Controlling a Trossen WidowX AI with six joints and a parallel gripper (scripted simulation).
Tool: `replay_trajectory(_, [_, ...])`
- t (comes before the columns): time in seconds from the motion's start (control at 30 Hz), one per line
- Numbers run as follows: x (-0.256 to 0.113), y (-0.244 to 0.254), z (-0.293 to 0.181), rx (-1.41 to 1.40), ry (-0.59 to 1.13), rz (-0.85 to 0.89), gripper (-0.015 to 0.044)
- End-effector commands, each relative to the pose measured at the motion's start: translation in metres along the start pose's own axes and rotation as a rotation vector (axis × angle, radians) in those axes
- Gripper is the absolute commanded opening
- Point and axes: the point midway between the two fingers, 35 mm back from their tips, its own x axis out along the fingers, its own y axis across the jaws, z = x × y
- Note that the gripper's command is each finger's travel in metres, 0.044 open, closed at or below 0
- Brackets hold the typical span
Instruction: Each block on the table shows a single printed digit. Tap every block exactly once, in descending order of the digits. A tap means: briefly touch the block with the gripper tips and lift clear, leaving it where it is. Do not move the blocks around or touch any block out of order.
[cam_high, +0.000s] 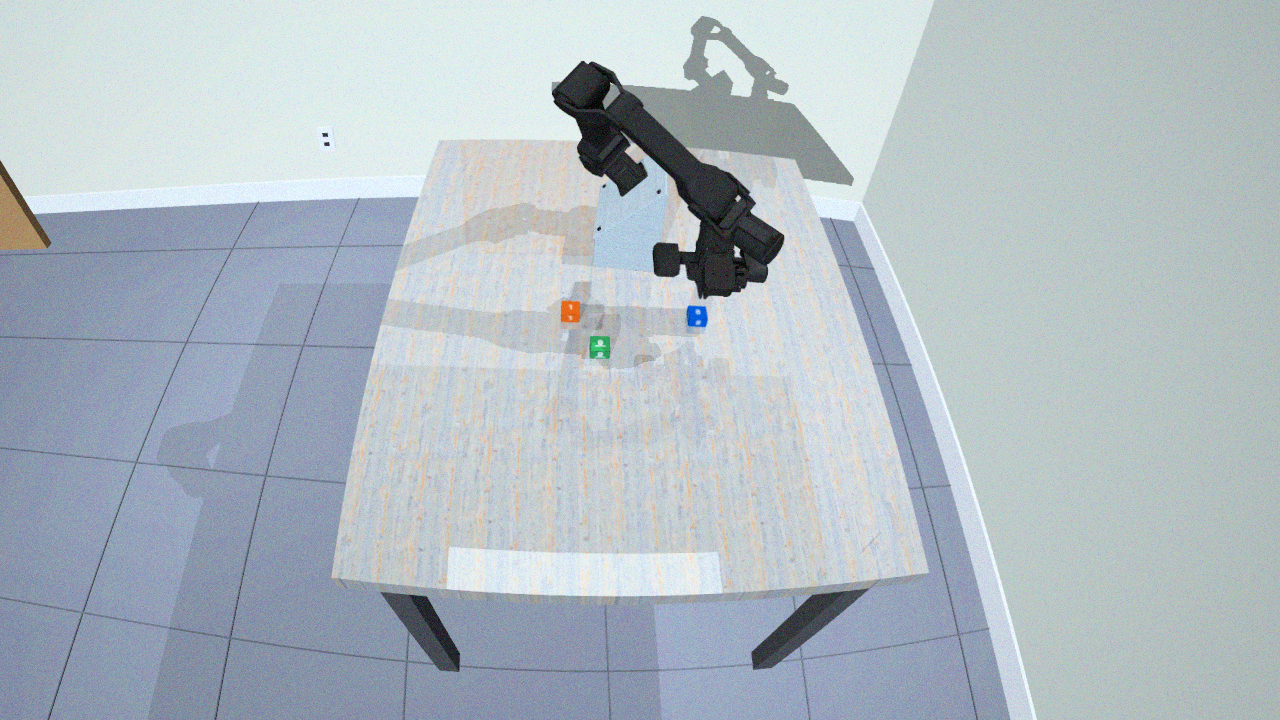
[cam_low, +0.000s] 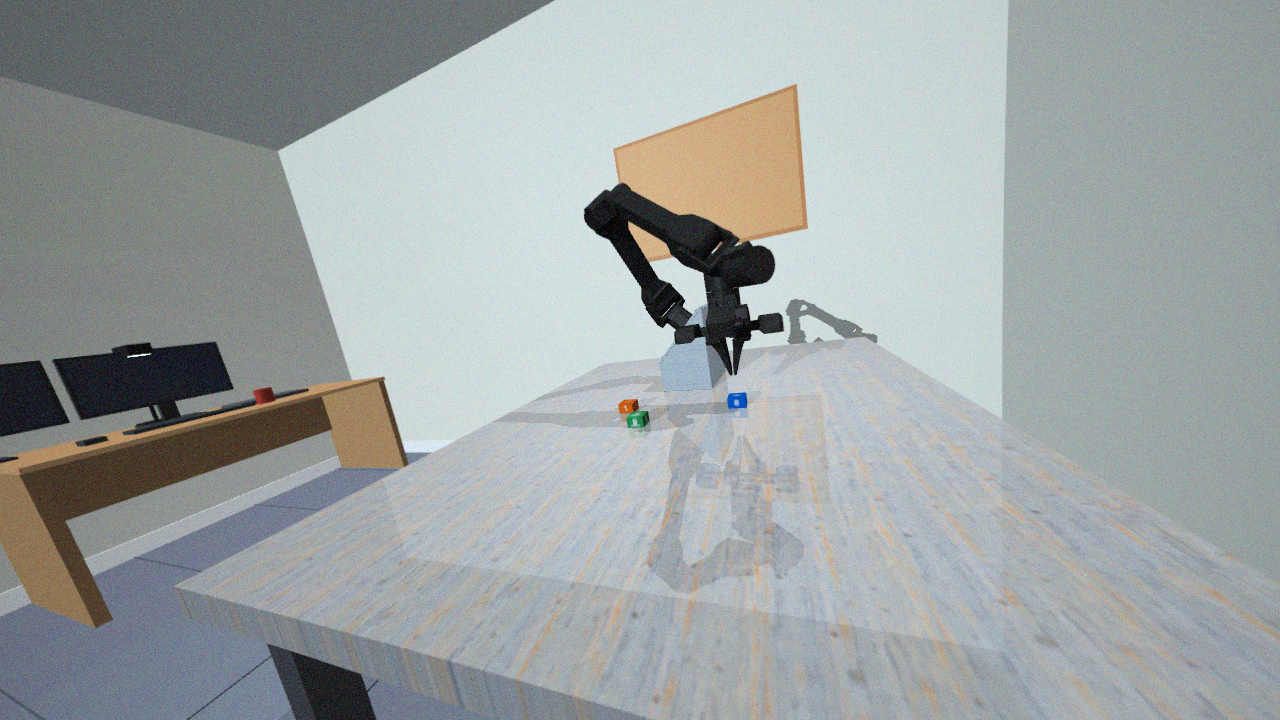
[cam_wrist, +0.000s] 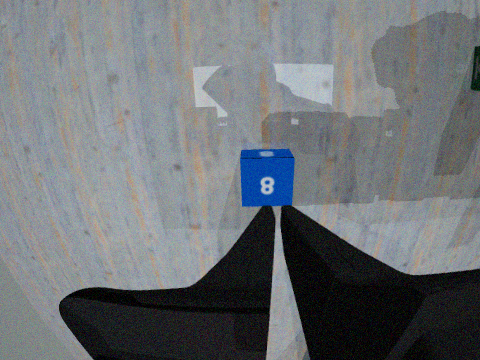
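The blue block (cam_high: 697, 316) (cam_low: 736, 400) (cam_wrist: 267, 182) shows an 8 and sits on the right of the group. The green block (cam_high: 599, 347) (cam_low: 637, 419) (cam_wrist: 477, 70) is to its left and nearer the table's front; only its edge shows in the wrist view, and its digit is too small to read. The orange block (cam_high: 570, 311) (cam_low: 628, 406) is farthest left, and its digit looks like a 1 in the exterior view. My gripper (cam_low: 733, 372) (cam_wrist: 275, 214) is shut and empty, with a thin gap between the fingers. Its tips are above and just behind the blue block, not touching it.
A light blue panel (cam_high: 626, 237) (cam_low: 686, 368) stands by the arm's base, behind the blocks. The blocks stand on the wood-grained table (cam_high: 572, 465) (cam_low: 626, 537). A desk (cam_low: 196, 456) with monitors is off to the left, away from the table.
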Motion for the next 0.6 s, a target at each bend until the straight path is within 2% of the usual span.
replay_trajectory(0.0, [0.017,-0.001,-0.004,-0.011,-0.004,-0.009,0.002])
replay_trajectory(0.57, [0.04,-0.001,-0.004,-0.011,-0.004,-0.01,0.002])
